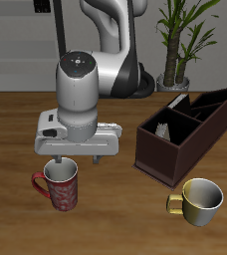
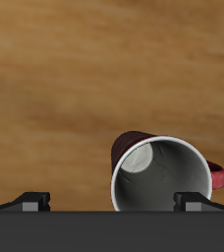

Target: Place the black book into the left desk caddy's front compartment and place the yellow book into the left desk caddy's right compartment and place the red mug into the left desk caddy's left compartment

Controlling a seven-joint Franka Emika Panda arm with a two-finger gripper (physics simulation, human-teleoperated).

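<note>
The red mug (image 1: pixel 62 187) stands upright on the wooden table, handle pointing away from the caddy. My gripper (image 1: pixel 77 158) hangs open just above it, one finger (image 1: pixel 56 161) over the rim and the other beside the mug on the caddy's side. The wrist view looks down into the red mug (image 2: pixel 161 181) and its grey inside, with my gripper (image 2: pixel 111 202) holding nothing. The left desk caddy (image 1: pixel 168 159) holds a dark slab that looks like the black book (image 1: pixel 202 103) in a far section. A pale greyish shape, perhaps the yellow book (image 1: pixel 165 129), sits in its near section.
A pale-yellow mug (image 1: pixel 201 200) stands near the table's front edge, in front of the caddy. A potted plant (image 1: pixel 177 45) stands behind the caddy, past the table's back.
</note>
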